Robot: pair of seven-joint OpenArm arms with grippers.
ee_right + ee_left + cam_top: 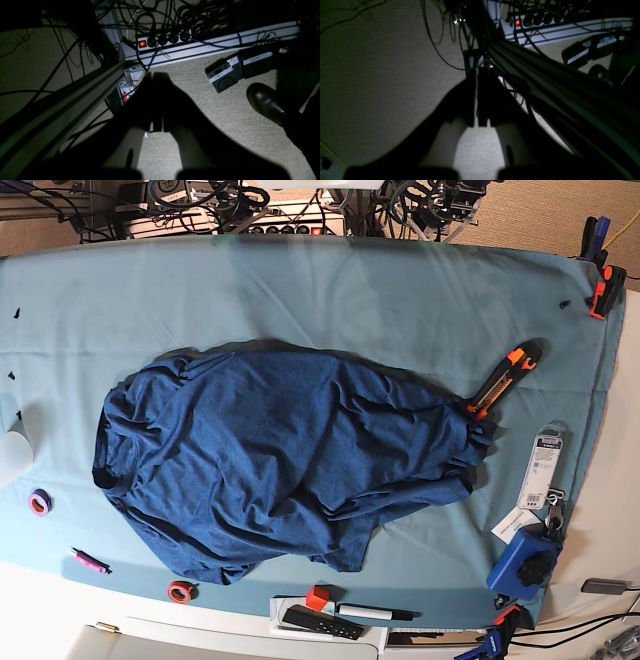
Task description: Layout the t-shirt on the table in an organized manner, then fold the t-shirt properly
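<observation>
The dark navy t-shirt (290,470) lies crumpled and wrinkled in the middle of the teal-draped table (400,300), its bulk bunched toward the left. Parts of both arms show at the top edge of the base view. In the left wrist view my left gripper (477,75) is shut with nothing between its fingers, and it points down at carpet and frame rails, not at the table top. My right gripper (153,75) is likewise shut and empty, hanging over the carpeted floor beside a metal rail. Neither wrist view shows the t-shirt.
On the table an orange-black utility knife (505,380) touches the shirt's right edge. A packaged item (543,470), a blue tool (525,565), tape rolls (40,502), a pink marker (90,561) and a red block (317,597) ring the edges. Below: power strip (160,40), pedals (225,75), a shoe (265,101).
</observation>
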